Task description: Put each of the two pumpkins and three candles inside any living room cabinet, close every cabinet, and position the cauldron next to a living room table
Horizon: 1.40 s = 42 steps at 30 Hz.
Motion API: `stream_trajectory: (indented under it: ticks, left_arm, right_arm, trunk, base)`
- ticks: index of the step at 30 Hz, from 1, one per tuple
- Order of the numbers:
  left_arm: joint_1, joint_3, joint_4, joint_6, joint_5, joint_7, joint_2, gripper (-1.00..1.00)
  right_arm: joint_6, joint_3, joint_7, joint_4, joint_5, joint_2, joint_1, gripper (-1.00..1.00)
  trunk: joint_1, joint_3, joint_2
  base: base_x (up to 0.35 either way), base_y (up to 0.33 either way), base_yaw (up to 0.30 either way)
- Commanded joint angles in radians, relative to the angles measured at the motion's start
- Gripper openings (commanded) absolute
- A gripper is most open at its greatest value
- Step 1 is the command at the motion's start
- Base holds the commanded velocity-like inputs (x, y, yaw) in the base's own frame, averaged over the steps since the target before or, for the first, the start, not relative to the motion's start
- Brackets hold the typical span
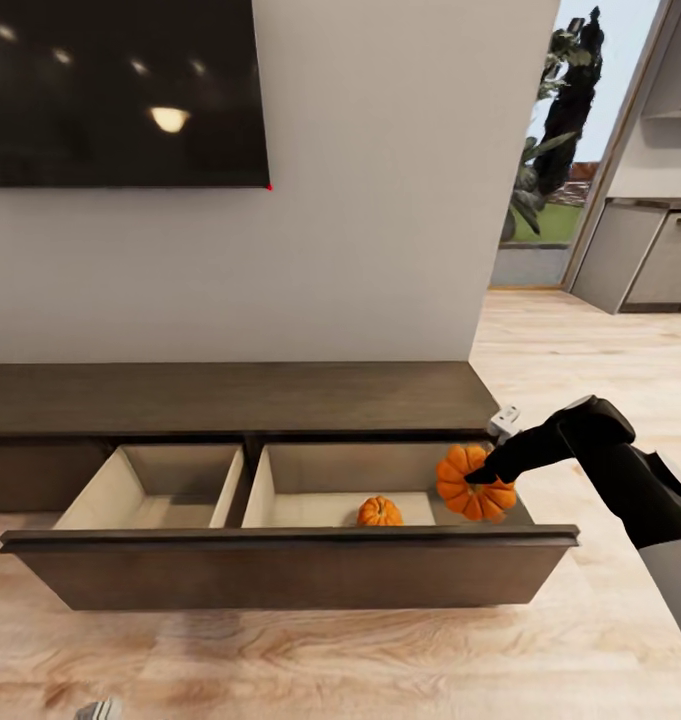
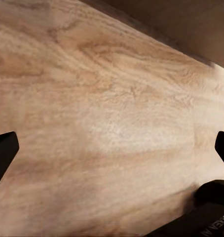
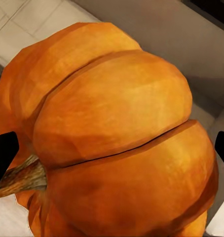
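Over open cabinet (image 1: 280, 570) drawer: right fingers (image 1: 483, 476) pinching pumpkin (image 1: 472, 484); left fingers (image 2: 4, 150) spread.

Head view: high, down onto cabinet (image 1: 280, 570). Right wrist: tight on pumpkin (image 3: 117, 133), shared.

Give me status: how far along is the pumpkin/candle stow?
Done: one pumpkin sits in the right compartment of the open drawer. In hand: the right end effector holds the second pumpkin above that compartment, not yet released. Left: candles and cauldron still to handle; none is inside the drawer's visible part. The cabinet drawer must be closed. The left end effector is open over the floor.
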Motion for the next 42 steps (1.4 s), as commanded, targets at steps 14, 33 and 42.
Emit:
stream_trajectory:
  ticks: [14, 33, 42]
  left_arm:
    - [-0.001, 0.0, 0.007, 0.007, -0.013, -0.013, 0.002, 1.0]
    - [-0.001, 0.002, 0.007, 0.008, -0.012, -0.011, 0.002, 1.0]
    - [-0.001, 0.008, 0.008, 0.01, -0.009, -0.009, 0.002, 1.0]
  right_arm:
    - [-0.151, 0.027, -0.086, 0.238, 0.013, 0.035, -0.001, -1.0]
    - [-0.407, 0.028, -0.23, 0.572, 0.011, 0.09, -0.001, -1.0]
    - [-0.41, 0.028, -0.229, 0.576, 0.008, 0.097, -0.001, -1.0]
  trunk:
    - [0.0, -0.001, 0.0]
    - [0.0, -0.001, 0.0]
    - [0.0, -0.001, 0.0]
  base:
    - [0.296, 0.0, 0.0]
    - [0.069, -0.051, 0.0]
    - [0.007, -0.125, 0.0]
